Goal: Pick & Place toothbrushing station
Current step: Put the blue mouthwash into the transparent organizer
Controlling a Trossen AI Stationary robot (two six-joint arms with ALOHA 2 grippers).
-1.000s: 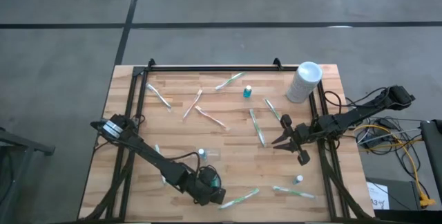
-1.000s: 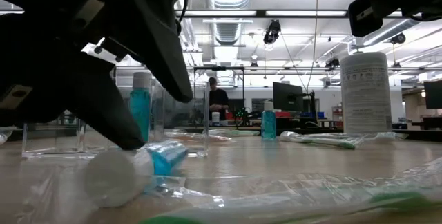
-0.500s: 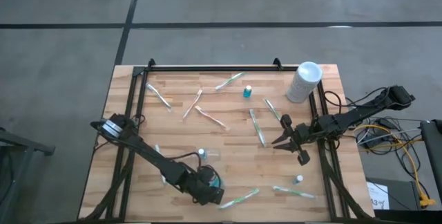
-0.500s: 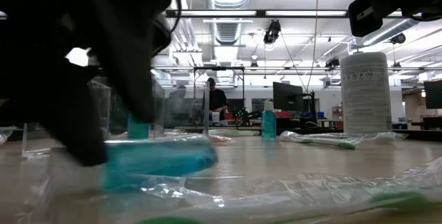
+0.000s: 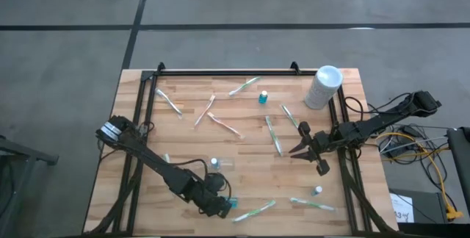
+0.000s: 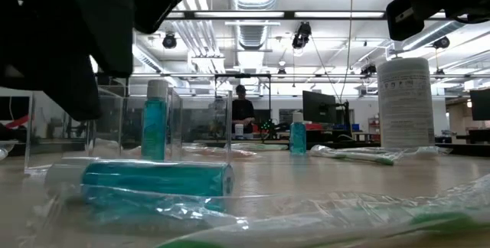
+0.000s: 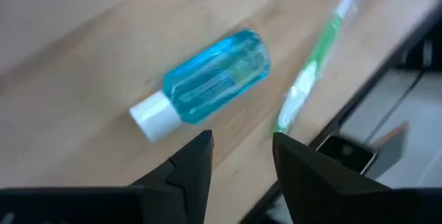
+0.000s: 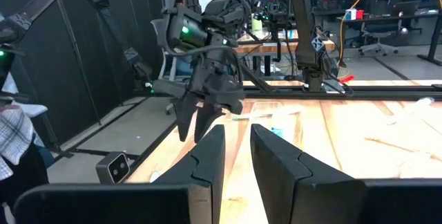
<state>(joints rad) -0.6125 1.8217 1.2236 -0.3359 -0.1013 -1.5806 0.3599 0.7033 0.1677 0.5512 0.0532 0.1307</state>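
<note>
A small blue bottle (image 7: 207, 79) with a white cap lies on its side on the wood near the table's near edge (image 5: 231, 203), beside a wrapped green toothbrush (image 7: 311, 79). My left gripper (image 7: 242, 156) hangs above it, open, its fingers clear of the bottle; the low view shows the bottle (image 6: 153, 183) resting alone on the table. My right gripper (image 8: 238, 144) waits level at the table's right side (image 5: 296, 142), its fingers slightly apart with nothing between them.
A clear box (image 6: 191, 125) with a blue bottle (image 6: 153, 122) standing in it sits just beyond the lying bottle. A white canister (image 5: 323, 86) stands at the far right, another blue bottle (image 5: 262, 97) at the far middle. Several wrapped toothbrushes lie scattered on the table.
My left gripper has risen away from the blue bottle and rolled its wrist, its finger gap unchanged. The bottle, which lay under the fingers with its cap toward the near edge, has swung round on the table and now lies broadside to that edge.
</note>
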